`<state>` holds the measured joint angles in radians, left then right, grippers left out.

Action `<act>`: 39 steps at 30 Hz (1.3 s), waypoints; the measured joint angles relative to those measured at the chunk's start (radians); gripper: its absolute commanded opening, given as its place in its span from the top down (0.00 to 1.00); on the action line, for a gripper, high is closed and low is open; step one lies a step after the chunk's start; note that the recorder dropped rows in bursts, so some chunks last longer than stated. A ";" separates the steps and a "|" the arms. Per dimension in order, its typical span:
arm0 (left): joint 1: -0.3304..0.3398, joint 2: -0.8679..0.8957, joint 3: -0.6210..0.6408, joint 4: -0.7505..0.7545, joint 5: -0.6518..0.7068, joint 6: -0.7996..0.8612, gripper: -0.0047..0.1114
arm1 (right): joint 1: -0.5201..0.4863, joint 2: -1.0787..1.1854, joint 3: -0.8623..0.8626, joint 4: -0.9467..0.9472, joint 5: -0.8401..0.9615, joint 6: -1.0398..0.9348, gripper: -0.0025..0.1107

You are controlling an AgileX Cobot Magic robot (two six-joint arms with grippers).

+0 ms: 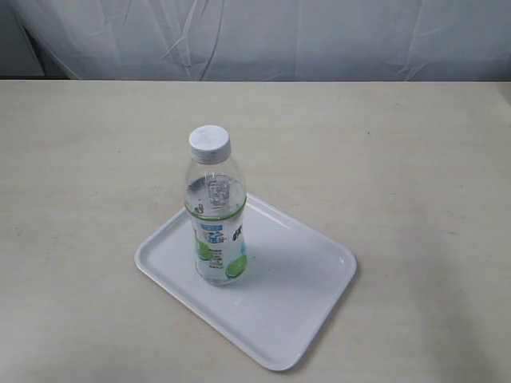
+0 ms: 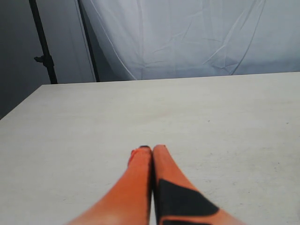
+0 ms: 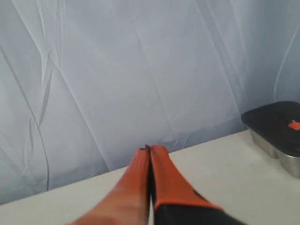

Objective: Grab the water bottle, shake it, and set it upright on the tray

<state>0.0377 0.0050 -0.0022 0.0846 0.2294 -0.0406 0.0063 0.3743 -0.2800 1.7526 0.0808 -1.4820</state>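
Observation:
The water bottle (image 1: 215, 211), clear with a white cap and a lime label, stands upright on the white tray (image 1: 295, 311) in the exterior view, near the tray's left part. Neither arm shows in that view. In the left wrist view my left gripper (image 2: 152, 148) is shut, its orange fingers pressed together over bare table, holding nothing. In the right wrist view my right gripper (image 3: 150, 148) is shut too, empty, pointing toward the backdrop. Bottle and tray do not appear in either wrist view.
A pale cloth backdrop (image 1: 263, 36) hangs behind the table. A dark stand pole (image 2: 43, 47) rises at the table's far corner in the left wrist view. A metal container with a dark lid (image 3: 276, 126) sits on the table in the right wrist view.

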 measured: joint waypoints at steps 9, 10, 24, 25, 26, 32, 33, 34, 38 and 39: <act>0.000 0.000 0.000 0.000 0.000 0.000 0.96 | -0.049 -0.051 0.076 -0.796 0.143 0.727 0.98; 0.000 0.000 0.000 0.000 0.000 0.000 0.96 | -0.060 -0.058 0.080 -0.944 0.165 0.879 0.98; 0.000 0.000 0.000 0.000 0.000 0.000 0.96 | -0.081 -0.172 0.080 -1.622 0.340 1.482 0.98; 0.000 0.000 0.000 0.000 0.000 0.000 0.96 | -0.081 -0.182 0.080 -1.628 0.342 1.482 0.98; 0.000 0.000 0.000 0.000 0.000 0.000 0.96 | -0.081 -0.192 0.080 -1.634 0.347 1.482 0.98; 0.000 0.000 0.000 0.000 0.000 0.000 0.96 | -0.081 -0.265 0.082 -1.683 0.386 1.490 0.98; 0.000 0.000 0.000 0.000 0.000 0.000 0.96 | -0.081 -0.279 0.087 -1.691 0.386 1.495 0.98; 0.000 0.000 0.000 0.000 0.000 0.000 0.96 | -0.081 -0.293 0.095 -1.697 0.386 1.500 0.98; 0.000 0.000 0.000 0.000 0.000 0.000 0.96 | -0.081 -0.339 0.138 -1.717 0.378 1.530 0.98; 0.000 0.000 0.000 0.000 0.000 0.000 0.96 | -0.081 -0.347 0.149 -1.717 0.376 1.534 0.98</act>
<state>0.0377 0.0050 -0.0022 0.0846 0.2294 -0.0406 -0.0749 0.0273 -0.1307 0.0360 0.4568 0.0523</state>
